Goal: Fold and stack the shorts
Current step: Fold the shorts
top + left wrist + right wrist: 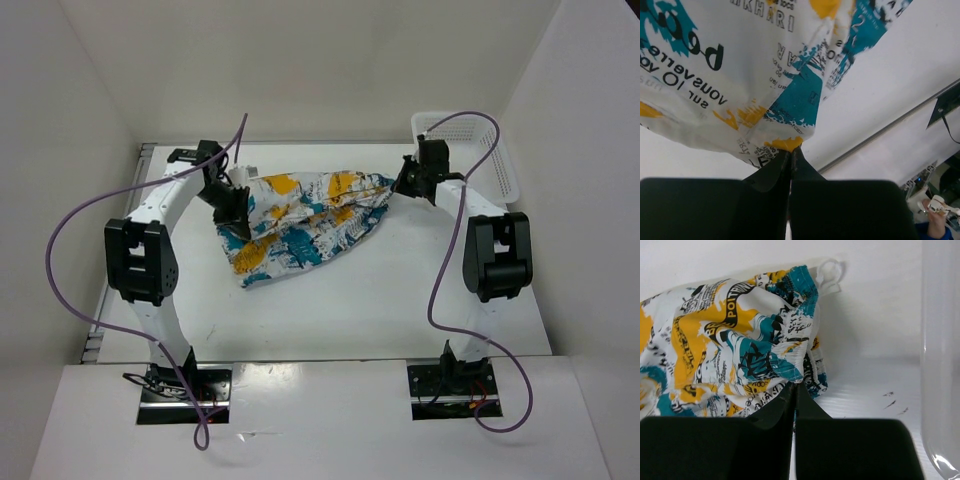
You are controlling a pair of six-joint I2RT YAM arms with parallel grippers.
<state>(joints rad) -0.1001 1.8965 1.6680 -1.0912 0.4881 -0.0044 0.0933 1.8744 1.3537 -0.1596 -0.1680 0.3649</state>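
left jaws, right jaws closed on shorts (300, 225), pinched cloth edges hidden

The shorts (305, 225) are soft, matt, creased printed cloth, the table (400, 300) is smooth and white with a faint sheen, the basket (503, 160) is glossy white plastic mesh, and the left pincer (791, 152) and right pincer (794, 387) look like matt black plastic.

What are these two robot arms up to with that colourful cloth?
They are handling printed shorts. The left gripper is pinched shut on one end and the right gripper on the opposite end, with the fabric bunched between them, not yet folded. A white basket stands at the table's far right corner.
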